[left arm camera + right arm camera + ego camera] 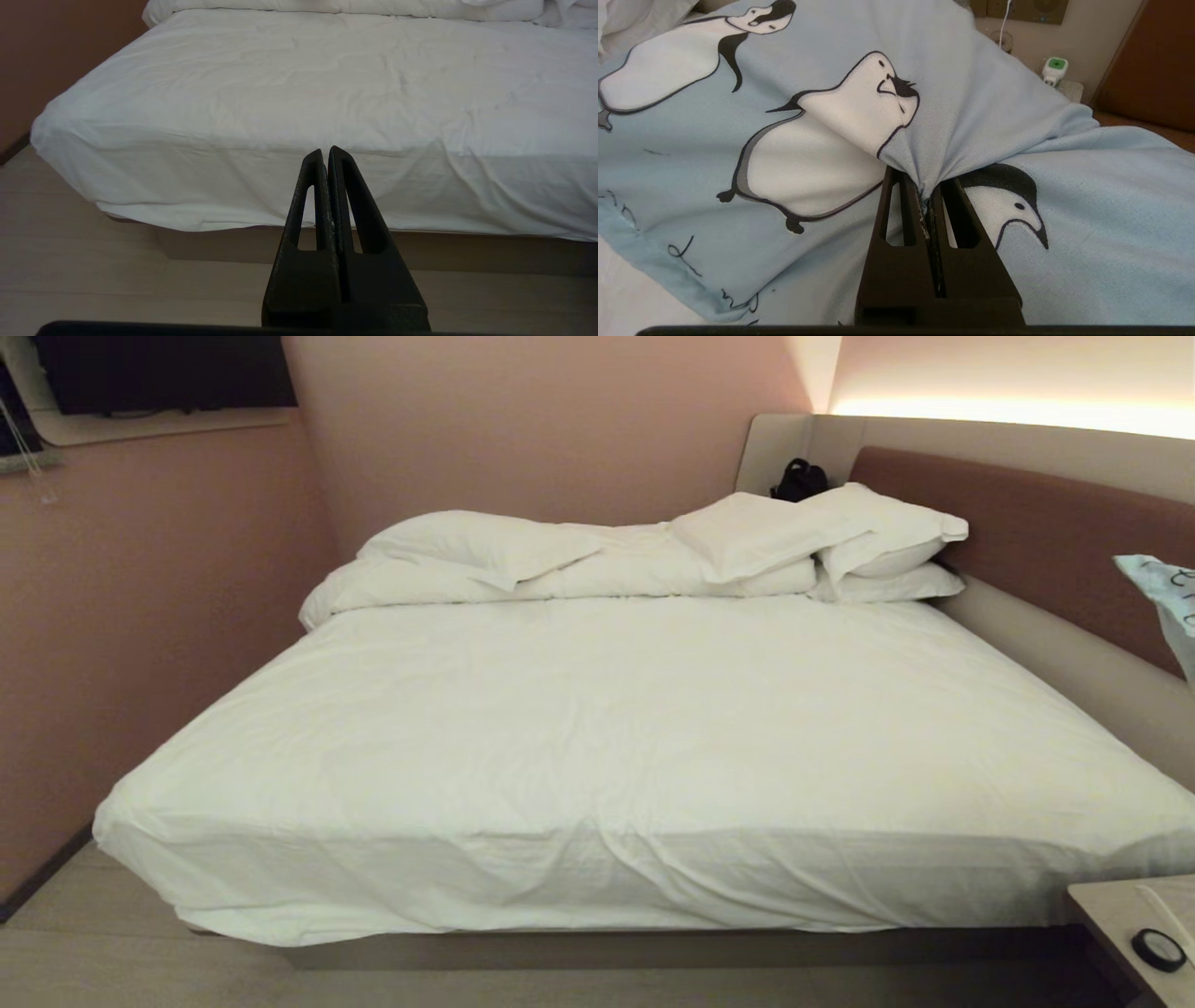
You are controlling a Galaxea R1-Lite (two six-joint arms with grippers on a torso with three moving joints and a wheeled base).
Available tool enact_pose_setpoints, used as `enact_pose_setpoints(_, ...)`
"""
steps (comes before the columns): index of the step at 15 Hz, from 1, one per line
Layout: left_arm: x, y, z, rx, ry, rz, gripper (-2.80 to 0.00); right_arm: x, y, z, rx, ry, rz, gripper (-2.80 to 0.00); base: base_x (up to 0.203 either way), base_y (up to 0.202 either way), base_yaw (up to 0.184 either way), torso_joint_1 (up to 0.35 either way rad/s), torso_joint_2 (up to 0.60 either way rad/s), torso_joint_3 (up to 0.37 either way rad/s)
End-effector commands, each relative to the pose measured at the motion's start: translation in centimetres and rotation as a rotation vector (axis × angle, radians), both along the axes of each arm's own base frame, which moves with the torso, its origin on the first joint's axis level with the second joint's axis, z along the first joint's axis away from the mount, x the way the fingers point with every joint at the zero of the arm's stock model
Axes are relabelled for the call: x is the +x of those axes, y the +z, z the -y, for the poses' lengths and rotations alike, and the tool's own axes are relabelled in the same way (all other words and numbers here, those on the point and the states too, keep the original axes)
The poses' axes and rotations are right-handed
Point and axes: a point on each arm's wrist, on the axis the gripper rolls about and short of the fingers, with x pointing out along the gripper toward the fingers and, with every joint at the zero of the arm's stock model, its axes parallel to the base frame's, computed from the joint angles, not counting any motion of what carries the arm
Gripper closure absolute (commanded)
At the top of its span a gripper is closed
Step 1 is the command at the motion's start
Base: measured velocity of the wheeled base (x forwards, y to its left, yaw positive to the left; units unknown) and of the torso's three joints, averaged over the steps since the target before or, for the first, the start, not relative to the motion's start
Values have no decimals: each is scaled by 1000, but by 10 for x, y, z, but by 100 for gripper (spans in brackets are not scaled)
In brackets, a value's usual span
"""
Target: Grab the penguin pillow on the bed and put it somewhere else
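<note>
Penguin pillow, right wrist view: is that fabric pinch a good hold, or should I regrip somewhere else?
Keep it. The right gripper is shut on a gathered fold of the penguin pillow cover, coming at its printed face. The soft, flat pillow offers no handle, so a bunched pinch of slack cloth seems the surest hold.
</note>
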Motion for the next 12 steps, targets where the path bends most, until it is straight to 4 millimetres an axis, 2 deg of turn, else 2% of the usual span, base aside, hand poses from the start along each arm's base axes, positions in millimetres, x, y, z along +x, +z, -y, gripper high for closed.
enact_pose_setpoints(1,0,0,0,-2,0,1,0,3,-2,0,2,-5,-13,0,0,192,-3,2,2,2)
enact_pose_setpoints(3,0,0,0,-5,-1,0,0,4,-5,1,5,-6,-26,0,0,140,2,3,5,3)
enact_pose_setpoints(7,0,0,0,-5,-1,0,0,4,-9,1,5,-20,-36,0,0,0,0,0,0,0)
enact_pose_setpoints(12,0,0,0,-5,-1,0,0,-3,-25,2,39,-78,-22,0,0,0,0,0,0,0)
